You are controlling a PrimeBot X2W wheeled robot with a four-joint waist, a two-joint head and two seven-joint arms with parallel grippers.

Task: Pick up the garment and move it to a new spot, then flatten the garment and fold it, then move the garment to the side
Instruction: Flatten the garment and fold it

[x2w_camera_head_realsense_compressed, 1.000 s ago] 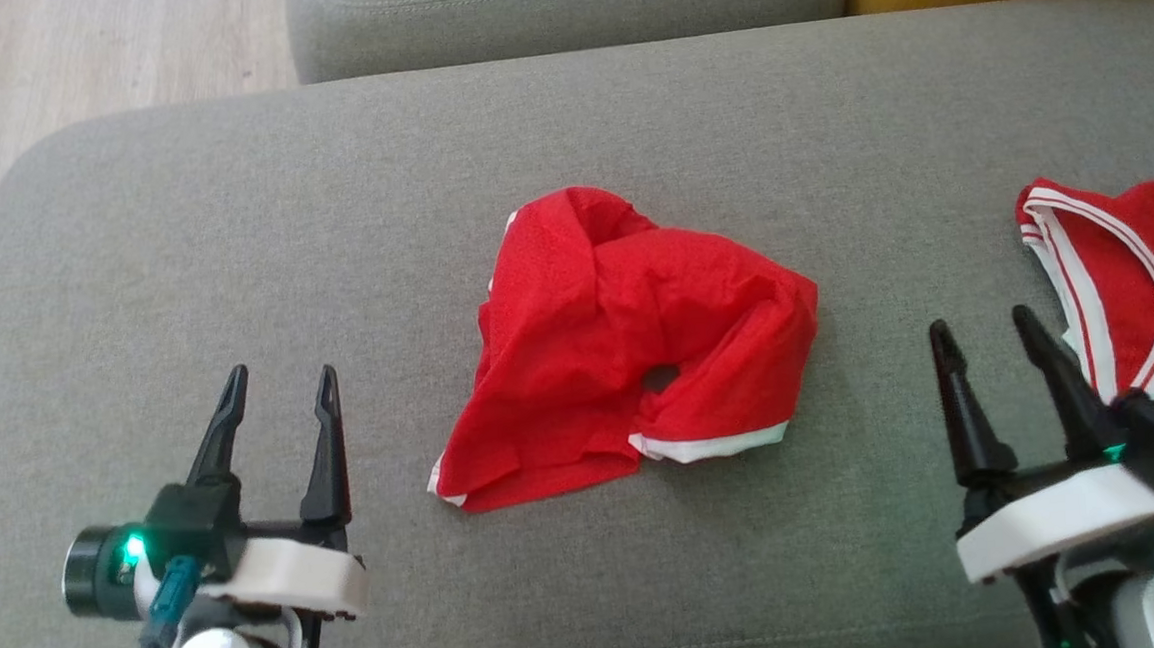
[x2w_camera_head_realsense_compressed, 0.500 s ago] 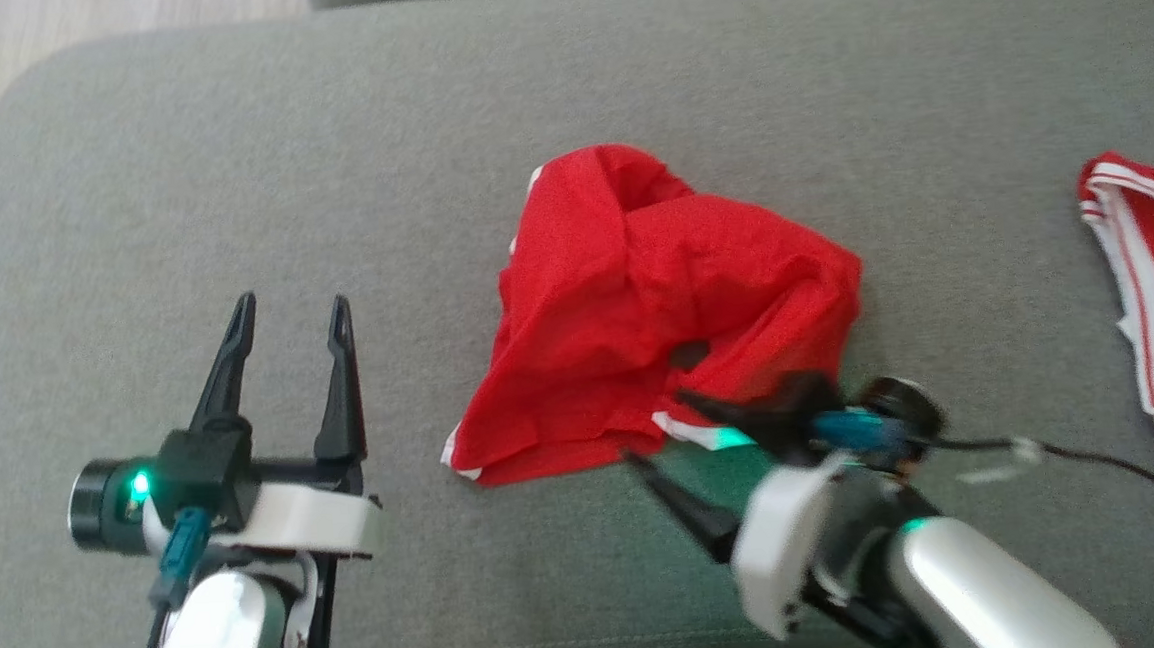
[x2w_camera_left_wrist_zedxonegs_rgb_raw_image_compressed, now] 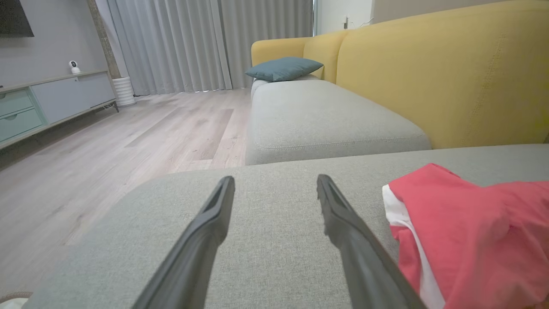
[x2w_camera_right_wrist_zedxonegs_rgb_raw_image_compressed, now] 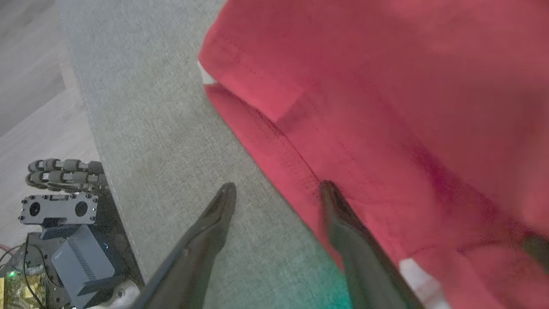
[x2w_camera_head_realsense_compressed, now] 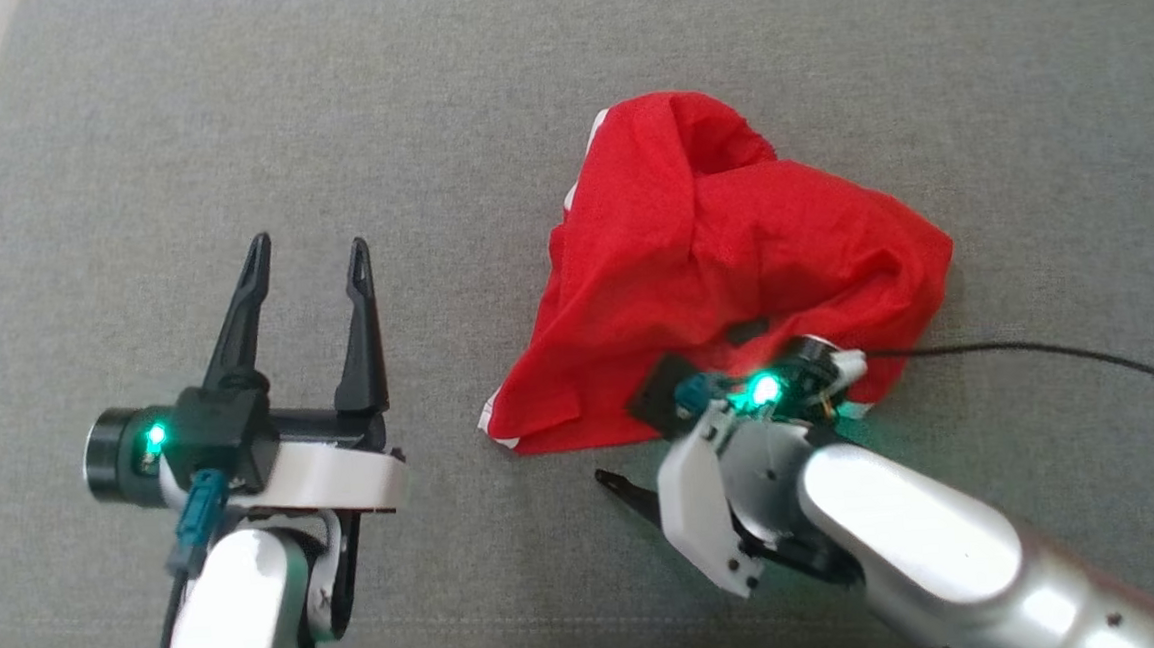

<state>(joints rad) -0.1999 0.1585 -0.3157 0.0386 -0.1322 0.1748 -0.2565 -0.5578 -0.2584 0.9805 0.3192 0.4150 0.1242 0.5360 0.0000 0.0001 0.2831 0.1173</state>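
Head view: right gripper (x2w_camera_head_realsense_compressed: pixel 628 440) sits at the near hem of the garment (x2w_camera_head_realsense_compressed: pixel 714 266), jaws spread wide and holding nothing (one finger is over the red cloth, the other over bare cushion (x2w_camera_head_realsense_compressed: pixel 225 135) beside the hem). Left gripper (x2w_camera_head_realsense_compressed: pixel 309 245) is well left of the garment, jaws fully apart, empty. The garment lies crumpled on the grey cushion, white trim along its edges.

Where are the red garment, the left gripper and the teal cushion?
red garment (x2w_camera_head_realsense_compressed: pixel 734 274), head view, middle of the cloth
left gripper (x2w_camera_head_realsense_compressed: pixel 309 240), head view, midway between its fingertips
teal cushion (x2w_camera_left_wrist_zedxonegs_rgb_raw_image_compressed: pixel 283 68), left wrist view, its top
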